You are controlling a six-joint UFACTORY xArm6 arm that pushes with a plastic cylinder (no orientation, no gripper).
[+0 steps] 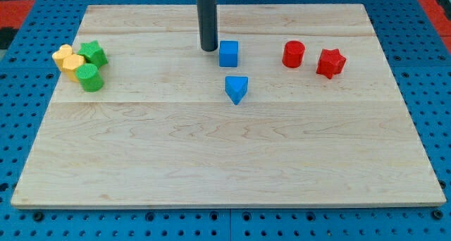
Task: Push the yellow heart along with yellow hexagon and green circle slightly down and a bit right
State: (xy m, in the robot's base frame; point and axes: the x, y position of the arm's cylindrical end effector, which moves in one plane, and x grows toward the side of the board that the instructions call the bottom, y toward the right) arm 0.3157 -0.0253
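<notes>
Camera view shows my tip (208, 49) resting on the wooden surface (225, 163), just to the view's left of the blue cube (228, 53), very close to it, though I cannot tell if they touch. I have no pincer on this rig, only the straight dark rod, so there is nothing to read as apart or together.

Taking the blue cube as my landmark: the blue triangular block (237, 89) sits just below it, apart from it. Well off to the cube's left, near the surface's left edge, lies the task cluster. The yellow heart (63, 56) is the leftmost piece, with the yellow hexagon (74, 65) pressed against it on its lower right. The green circle (90, 78) touches the hexagon's lower right side. A green star (93, 53) sits above the circle, against the yellow pieces. My tip is well apart from all four.

To the cube's right stand the red cylinder (293, 54) and, beyond it, the red star (330, 62), close together but not touching.

No containers are in view; every block lies directly on the surface.
</notes>
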